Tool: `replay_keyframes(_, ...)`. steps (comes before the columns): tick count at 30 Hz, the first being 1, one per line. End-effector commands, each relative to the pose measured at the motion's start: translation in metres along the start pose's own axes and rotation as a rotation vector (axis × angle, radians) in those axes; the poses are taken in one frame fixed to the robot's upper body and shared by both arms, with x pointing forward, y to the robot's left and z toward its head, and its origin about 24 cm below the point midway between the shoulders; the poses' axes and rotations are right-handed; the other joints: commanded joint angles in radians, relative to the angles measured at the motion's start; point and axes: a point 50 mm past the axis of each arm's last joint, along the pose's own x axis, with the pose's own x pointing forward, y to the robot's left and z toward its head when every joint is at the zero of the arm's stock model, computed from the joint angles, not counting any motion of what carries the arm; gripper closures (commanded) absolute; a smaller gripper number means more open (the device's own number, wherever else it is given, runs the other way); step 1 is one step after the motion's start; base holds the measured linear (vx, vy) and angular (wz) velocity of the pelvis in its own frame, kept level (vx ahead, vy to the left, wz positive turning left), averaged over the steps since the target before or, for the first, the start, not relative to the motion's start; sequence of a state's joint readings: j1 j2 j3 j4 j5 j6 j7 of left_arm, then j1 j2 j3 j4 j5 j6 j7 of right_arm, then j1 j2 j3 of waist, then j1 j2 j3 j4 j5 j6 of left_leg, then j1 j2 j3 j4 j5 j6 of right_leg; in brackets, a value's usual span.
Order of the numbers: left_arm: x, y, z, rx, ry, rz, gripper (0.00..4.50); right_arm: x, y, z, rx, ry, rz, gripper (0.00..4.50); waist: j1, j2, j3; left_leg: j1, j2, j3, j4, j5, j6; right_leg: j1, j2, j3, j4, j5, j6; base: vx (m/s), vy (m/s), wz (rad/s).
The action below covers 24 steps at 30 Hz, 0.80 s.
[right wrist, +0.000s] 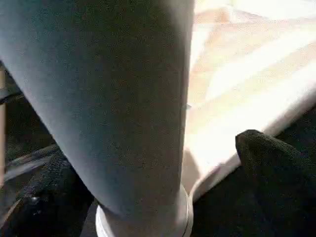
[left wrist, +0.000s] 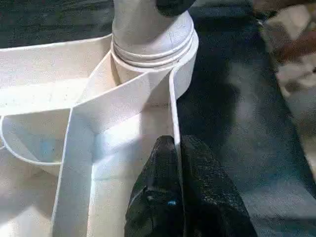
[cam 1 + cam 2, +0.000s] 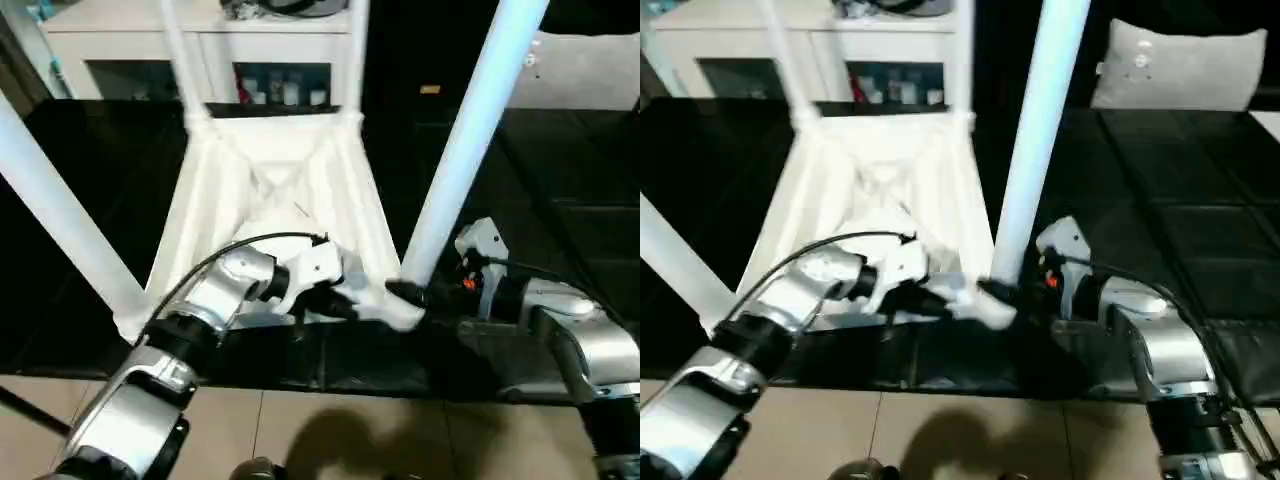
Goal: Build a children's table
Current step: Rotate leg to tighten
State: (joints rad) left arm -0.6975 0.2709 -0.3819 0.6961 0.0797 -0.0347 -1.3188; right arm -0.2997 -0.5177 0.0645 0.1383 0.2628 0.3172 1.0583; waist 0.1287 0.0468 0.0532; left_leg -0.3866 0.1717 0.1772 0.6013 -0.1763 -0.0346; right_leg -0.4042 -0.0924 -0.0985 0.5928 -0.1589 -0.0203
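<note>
Four legs run past the frame, tips unseen.

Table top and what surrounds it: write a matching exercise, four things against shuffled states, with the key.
1. left gripper
2. right gripper
3. table top
4. cabinet

A. upside down on the black mat
B. open, fingers either side of a leg at its base
C. at the back, with glass doors
D. shut on a thin rim wall

Pairs: 1-D, 2-B, 3-A, 4-C
</note>
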Motion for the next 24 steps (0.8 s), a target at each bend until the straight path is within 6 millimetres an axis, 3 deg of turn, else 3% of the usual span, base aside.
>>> replay_keyframes(1,-0.002,-0.005,0.009,0.105,0.023,-0.114,4.5,-0.013,0.003,0.001,-0.034,-0.01,0.096,0.02,-0.003,-0.014,-0.074,0.021,0.065,-0.018,-0.067,-0.216,0.077,0.054,-0.076,0.053,-0.075,-0.283,-0.181,0.0,0.0,0.0)
replay_keyframes(4,-0.004,-0.006,0.01,0.117,0.025,-0.146,4.5,-0.014,0.007,0.0,-0.03,-0.01,0.181,0.02,0.005,-0.018,-0.073,0.021,0.066,-0.017,-0.068,-0.217,0.084,0.054,-0.076,0.052,-0.076,-0.309,-0.176,0.0,0.0,0.0)
replay_keyframes(8,-0.006,-0.007,0.01,0.143,0.033,-0.173,4.5,-0.014,0.012,-0.002,-0.012,0.009,0.272,0.4,0.006,-0.019,-0.073,0.022,0.066,-0.019,-0.069,-0.218,0.078,0.051,-0.075,0.052,-0.078,-0.335,-0.171,0.0,0.0,0.0)
replay_keyframes(14,-0.005,-0.006,0.012,0.15,0.031,-0.183,4.5,-0.012,0.012,-0.004,-0.001,0.011,0.298,0.97,0.005,-0.02,-0.073,0.022,0.065,-0.019,-0.069,-0.219,0.073,0.051,-0.076,0.051,-0.079,-0.343,-0.173,0.0,0.0,0.0)
replay_keyframes(15,-0.005,-0.007,0.011,0.151,0.03,-0.185,4.5,-0.012,0.013,-0.005,0.003,0.012,0.311,1.1,0.005,-0.016,-0.074,0.021,0.065,-0.019,-0.069,-0.219,0.073,0.051,-0.075,0.051,-0.08,-0.338,-0.174,0.0,0.0,0.0)
replay_keyframes(24,-0.007,-0.007,0.009,0.147,0.034,-0.191,4.5,-0.011,0.016,-0.007,0.03,0.019,0.354,1.84,0.007,-0.02,-0.074,0.02,0.065,-0.019,-0.067,-0.205,0.08,0.052,-0.075,0.05,-0.078,-0.331,-0.175,0.0,0.0,0.0)
